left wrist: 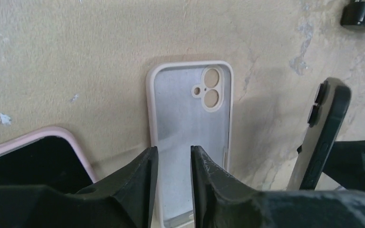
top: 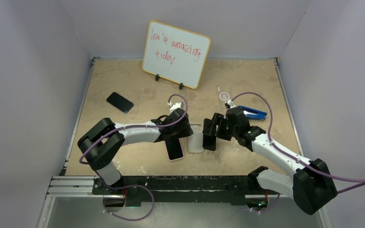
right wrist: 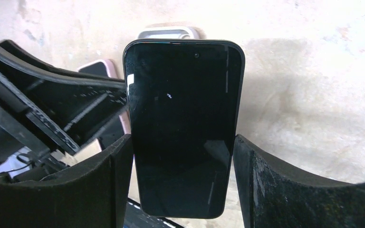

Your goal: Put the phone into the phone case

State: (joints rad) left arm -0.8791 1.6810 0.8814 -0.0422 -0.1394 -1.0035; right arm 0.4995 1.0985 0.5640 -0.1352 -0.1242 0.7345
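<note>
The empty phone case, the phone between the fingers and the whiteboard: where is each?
empty phone case (left wrist: 190,114), left wrist view, on its bare inner back.
phone (right wrist: 183,128), right wrist view, middle of its dark screen.
whiteboard (top: 177,54), top view, its white face.

The empty pale phone case lies flat on the tan tabletop, hemmed in on both sides. The left claw hangs over one end, its fingers a narrow gap apart. The right claw grips a black smartphone on edge just beside the case's right rim. A pink-cased phone lies just to its left. Only the case's camera-cutout end is uncovered. Farther back stand a tilted whiteboard, a second dark phone at left, and a blue flat object and a small white ring at right. Bare tabletop remains between these.
</note>
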